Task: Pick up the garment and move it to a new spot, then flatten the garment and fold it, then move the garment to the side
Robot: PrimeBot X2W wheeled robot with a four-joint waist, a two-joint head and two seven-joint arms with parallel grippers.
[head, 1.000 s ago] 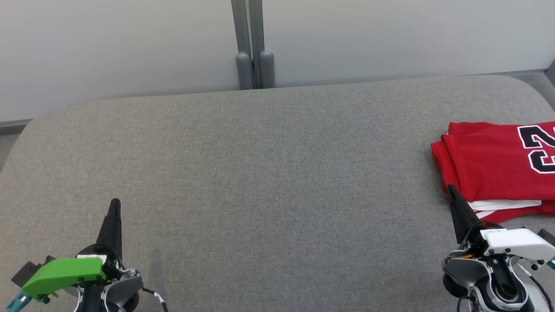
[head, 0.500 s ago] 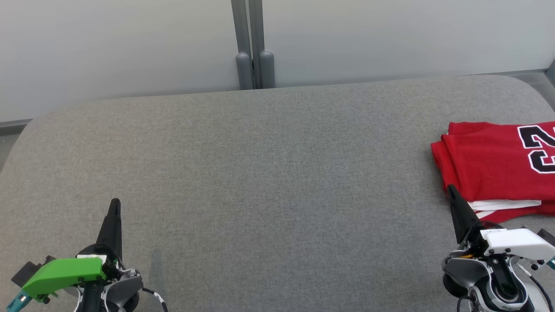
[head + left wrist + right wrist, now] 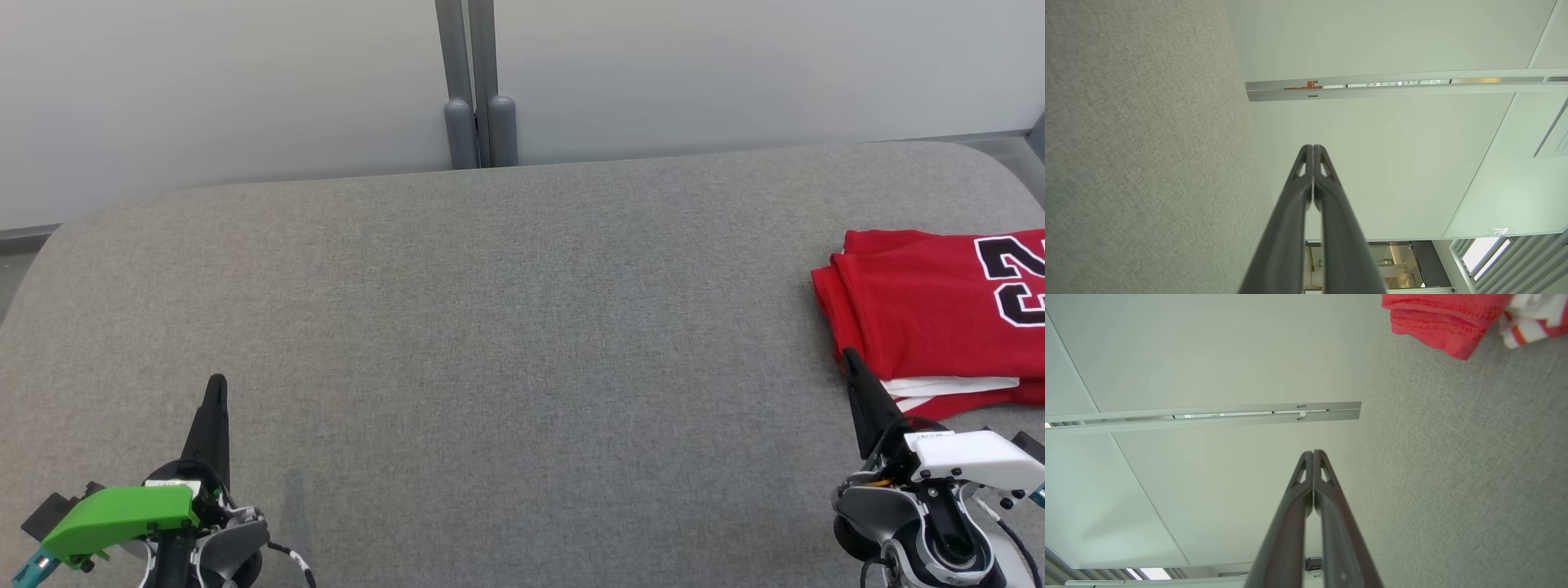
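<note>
The garment [image 3: 931, 314] is a red jersey with a black and white number, lying folded at the right edge of the grey fabric surface [image 3: 506, 327], partly cut off by the frame. Its red fold [image 3: 1437, 322] and a white trim show at the top right of the right wrist view. My right gripper [image 3: 849, 356] is shut and empty, its tip just at the garment's near left corner; whether it touches is unclear. My left gripper [image 3: 216, 382] is shut and empty at the lower left, far from the garment. Both fingertip pairs meet, left gripper [image 3: 1313, 147] and right gripper [image 3: 1313, 452].
A pale wall [image 3: 245, 82] with a grey double post [image 3: 478, 106] runs behind the surface's far edge. The surface has rounded corners at far left and far right.
</note>
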